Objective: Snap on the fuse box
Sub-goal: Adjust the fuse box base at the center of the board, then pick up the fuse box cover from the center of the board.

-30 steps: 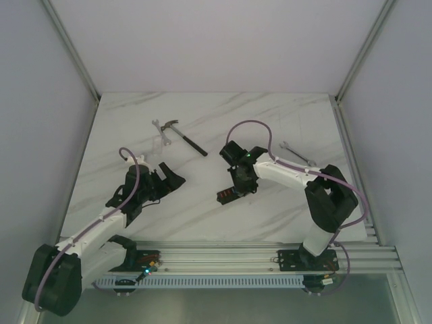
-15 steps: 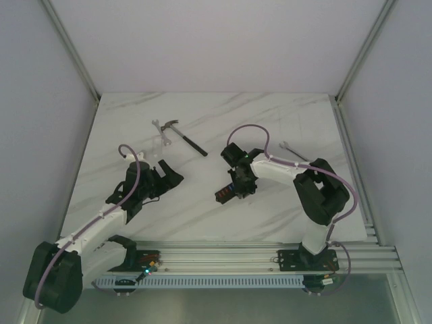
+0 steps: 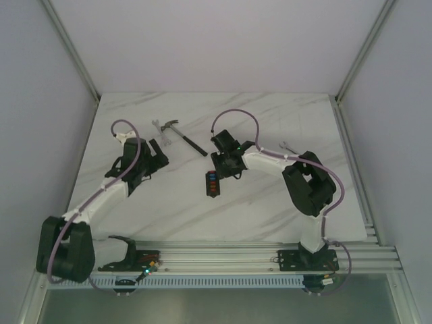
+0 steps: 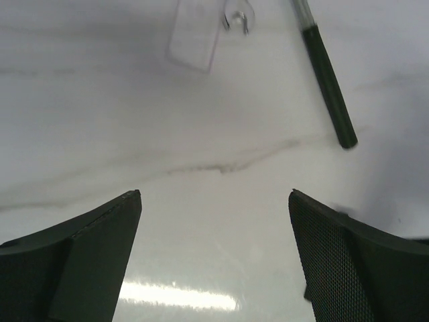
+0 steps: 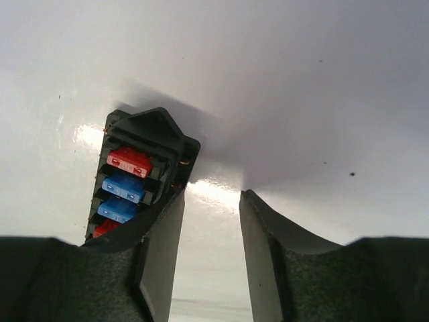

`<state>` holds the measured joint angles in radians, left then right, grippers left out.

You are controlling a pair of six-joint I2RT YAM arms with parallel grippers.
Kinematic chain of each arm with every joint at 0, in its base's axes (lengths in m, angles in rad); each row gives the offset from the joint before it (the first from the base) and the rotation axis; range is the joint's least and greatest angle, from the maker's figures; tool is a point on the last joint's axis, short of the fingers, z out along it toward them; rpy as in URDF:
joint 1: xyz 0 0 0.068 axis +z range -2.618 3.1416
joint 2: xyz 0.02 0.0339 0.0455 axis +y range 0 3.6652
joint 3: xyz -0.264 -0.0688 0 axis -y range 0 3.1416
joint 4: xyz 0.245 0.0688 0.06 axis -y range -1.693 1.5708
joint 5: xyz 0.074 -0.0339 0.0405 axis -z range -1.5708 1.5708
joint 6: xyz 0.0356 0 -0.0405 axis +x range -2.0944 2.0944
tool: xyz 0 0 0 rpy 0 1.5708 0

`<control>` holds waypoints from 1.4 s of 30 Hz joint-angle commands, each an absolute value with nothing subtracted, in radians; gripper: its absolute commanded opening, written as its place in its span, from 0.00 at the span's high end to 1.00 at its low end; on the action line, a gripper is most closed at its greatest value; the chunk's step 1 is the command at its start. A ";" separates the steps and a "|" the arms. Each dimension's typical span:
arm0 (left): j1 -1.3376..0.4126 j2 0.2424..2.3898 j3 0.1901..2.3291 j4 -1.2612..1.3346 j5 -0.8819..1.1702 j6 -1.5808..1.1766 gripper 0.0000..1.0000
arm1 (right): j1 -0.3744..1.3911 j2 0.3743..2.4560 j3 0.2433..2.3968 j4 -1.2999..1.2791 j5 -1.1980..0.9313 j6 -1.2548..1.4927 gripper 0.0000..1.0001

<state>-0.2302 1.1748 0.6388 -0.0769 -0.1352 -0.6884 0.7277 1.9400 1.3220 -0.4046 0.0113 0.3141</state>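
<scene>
fuse box (image 3: 212, 183) shifted left, released | right tool (image 5: 211, 201) — parted, empty | left tool (image 4: 214, 201) — wide open

bright, even overhead light; soft shadows; glare patches on the glossy table (image 4: 174, 295); wrist views soft.

In the top view, the fuse box (image 3: 212, 183) lies on the table (image 3: 270, 209) near mid-frame, just below the right gripper (image 3: 219, 170). The hammer (image 3: 183, 137) lies above it toward the upper left, with a wrench (image 3: 156, 124) just left of its head and the left gripper (image 3: 160, 152) below that wrench. A second wrench (image 3: 291, 148) lies right of centre, beside the right arm.
</scene>
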 commanded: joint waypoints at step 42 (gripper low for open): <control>-0.148 1.911 1.262 -0.238 -0.202 -0.364 0.61 | 0.460 1.419 0.769 0.130 0.163 0.258 0.00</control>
<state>-0.1497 1.9762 1.3014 -0.1806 -0.2089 -0.3676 0.4644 1.4158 0.7677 0.1040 0.1539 0.2436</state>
